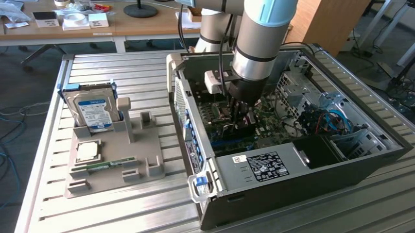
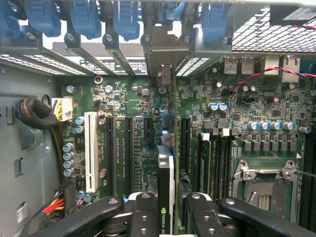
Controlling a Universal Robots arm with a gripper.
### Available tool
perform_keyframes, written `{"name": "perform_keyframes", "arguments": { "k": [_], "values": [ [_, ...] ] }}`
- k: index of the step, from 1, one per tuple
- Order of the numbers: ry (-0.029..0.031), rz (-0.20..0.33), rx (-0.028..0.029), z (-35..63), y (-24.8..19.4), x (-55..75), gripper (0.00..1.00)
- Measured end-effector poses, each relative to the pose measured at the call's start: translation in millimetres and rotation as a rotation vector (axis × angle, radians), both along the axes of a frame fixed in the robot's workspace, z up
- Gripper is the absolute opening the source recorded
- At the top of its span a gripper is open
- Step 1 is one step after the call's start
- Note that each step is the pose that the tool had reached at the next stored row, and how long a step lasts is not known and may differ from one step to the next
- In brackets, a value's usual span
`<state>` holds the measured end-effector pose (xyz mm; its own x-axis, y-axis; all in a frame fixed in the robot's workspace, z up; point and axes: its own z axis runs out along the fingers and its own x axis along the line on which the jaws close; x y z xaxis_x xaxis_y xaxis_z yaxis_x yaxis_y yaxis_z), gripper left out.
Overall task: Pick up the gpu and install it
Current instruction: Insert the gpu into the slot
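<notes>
The gpu (image 2: 166,168) is seen edge-on in the wrist view, a thin dark card with a green-logo label. Its silver bracket (image 2: 160,49) stands against the case's rear slot openings. My gripper (image 2: 167,210) is shut on the card, with a black finger (image 2: 143,212) on each side of it. The card stands upright over the black expansion slots of the green motherboard (image 2: 128,98); I cannot tell whether it is seated. In the exterior view the arm reaches down into the open computer case (image 1: 363,160), with the gripper (image 1: 241,116) low over the board.
A white slot (image 2: 91,150), RAM slots and an empty CPU socket (image 2: 264,190) flank the card, and blue clips (image 2: 84,17) line the rear. Left of the case, a grey holder (image 1: 110,165) carries a blue-labelled hard drive (image 1: 96,112), a CPU (image 1: 87,151) and a green RAM stick (image 1: 104,166).
</notes>
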<state>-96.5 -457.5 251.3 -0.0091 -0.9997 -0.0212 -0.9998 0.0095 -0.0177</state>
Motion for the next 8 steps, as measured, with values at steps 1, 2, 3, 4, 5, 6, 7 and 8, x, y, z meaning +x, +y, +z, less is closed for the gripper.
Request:
{"name": "perform_keyframes", "arguments": {
  "k": [1,2,3,4,5,6,7,8],
  "values": [
    [0.0,0.0,0.0,0.0,0.0,0.0,0.27],
    [0.0,0.0,0.0,0.0,0.0,0.0,0.27],
    [0.0,0.0,0.0,0.0,0.0,0.0,0.27],
    [0.0,0.0,0.0,0.0,0.0,0.0,0.27],
    [-0.0001,0.0,0.0005,-0.1,0.1,0.0,0.27],
    [-0.0002,0.0,0.0013,-0.3,0.2,0.0,0.27],
    [-0.0003,0.0,0.0009,-0.3,0.1,0.0,0.27],
    [-0.0003,0.0,0.0006,-0.3,0.1,0.0,0.33]
  ]
}}
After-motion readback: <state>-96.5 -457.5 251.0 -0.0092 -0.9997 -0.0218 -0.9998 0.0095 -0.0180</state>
